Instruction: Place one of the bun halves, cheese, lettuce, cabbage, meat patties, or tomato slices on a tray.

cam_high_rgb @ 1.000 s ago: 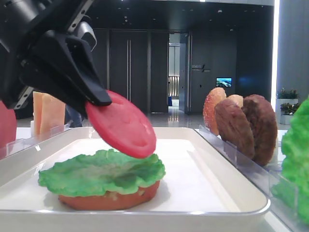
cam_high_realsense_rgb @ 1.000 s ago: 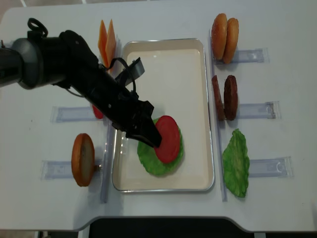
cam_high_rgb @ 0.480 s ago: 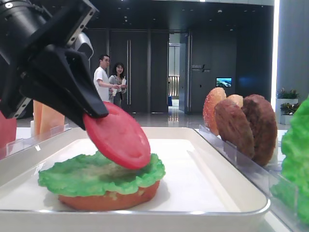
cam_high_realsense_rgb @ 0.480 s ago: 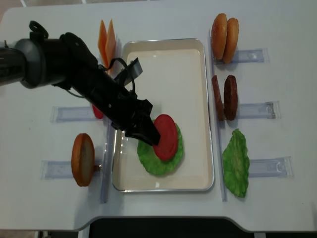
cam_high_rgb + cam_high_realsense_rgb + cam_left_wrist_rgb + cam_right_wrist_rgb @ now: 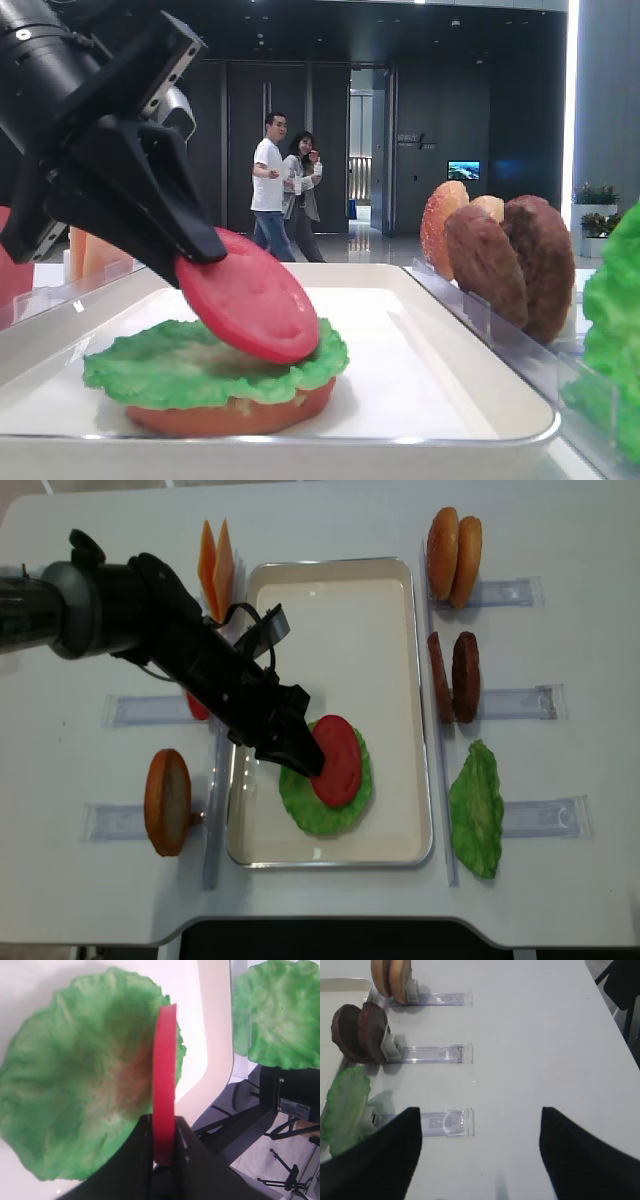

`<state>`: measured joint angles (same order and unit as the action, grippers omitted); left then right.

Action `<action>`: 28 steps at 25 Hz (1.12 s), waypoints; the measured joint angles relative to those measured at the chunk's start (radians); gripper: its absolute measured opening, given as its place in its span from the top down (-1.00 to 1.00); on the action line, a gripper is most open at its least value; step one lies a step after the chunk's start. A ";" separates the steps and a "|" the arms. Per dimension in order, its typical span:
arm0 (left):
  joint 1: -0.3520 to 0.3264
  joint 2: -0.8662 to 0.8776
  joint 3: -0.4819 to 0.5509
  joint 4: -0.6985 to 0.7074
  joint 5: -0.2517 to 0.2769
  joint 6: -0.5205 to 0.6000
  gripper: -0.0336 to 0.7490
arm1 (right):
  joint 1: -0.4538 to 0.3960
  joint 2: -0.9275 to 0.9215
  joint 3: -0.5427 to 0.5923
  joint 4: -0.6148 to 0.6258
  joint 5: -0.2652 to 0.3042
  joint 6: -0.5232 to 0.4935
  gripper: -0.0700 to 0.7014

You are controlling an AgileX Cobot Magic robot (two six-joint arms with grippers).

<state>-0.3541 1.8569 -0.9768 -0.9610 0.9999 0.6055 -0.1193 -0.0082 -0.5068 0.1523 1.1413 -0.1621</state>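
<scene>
My left gripper is shut on the rim of a red tomato slice. It holds the slice tilted, with the lower edge touching the green lettuce leaf. That leaf lies on a bun half in the near part of the white tray. In the left wrist view the tomato slice stands edge-on between the black fingers, over the lettuce. My right gripper hovers open above bare table, right of the tray, with nothing between its fingers.
Right of the tray stand two bun halves, two meat patties and a lettuce leaf in clear holders. Left of it are cheese slices, another tomato slice partly behind the arm, and a bun half.
The left gripper has lowered the tomato slice a little, from just above the lettuce down until it touches the leaf. The right gripper's motion cannot be judged.
</scene>
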 joint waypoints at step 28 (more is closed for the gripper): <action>0.000 -0.122 -0.018 0.291 0.031 -0.294 -0.46 | 0.000 0.000 0.000 0.000 0.000 0.000 -0.42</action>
<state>-0.3541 1.7354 -0.9952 -0.6698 1.0307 0.3115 -0.1193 -0.0082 -0.5068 0.1523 1.1413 -0.1621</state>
